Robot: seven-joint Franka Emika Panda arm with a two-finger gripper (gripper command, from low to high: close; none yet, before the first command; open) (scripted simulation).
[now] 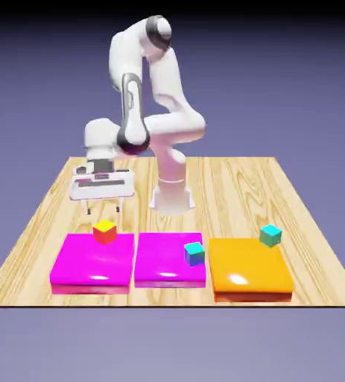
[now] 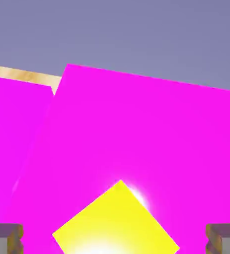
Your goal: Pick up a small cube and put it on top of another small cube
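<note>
Exterior and hand views. My claw hangs over the table, above the back edge of the left magenta pad, with its fingers pointing down and spread apart, holding nothing. Directly below sits a small cube with a yellow top and red sides, on that pad's back edge. I judge this to be the cube I am lining up to grasp, which is why the fingers straddle it. In the hand view the yellow top lies between my two fingertips, turned diagonally to them, so the wrist may need turning to meet flat faces. Two cyan cubes wait as possible bases: one on the middle magenta pad, one at the back edge of the orange pad.
</note>
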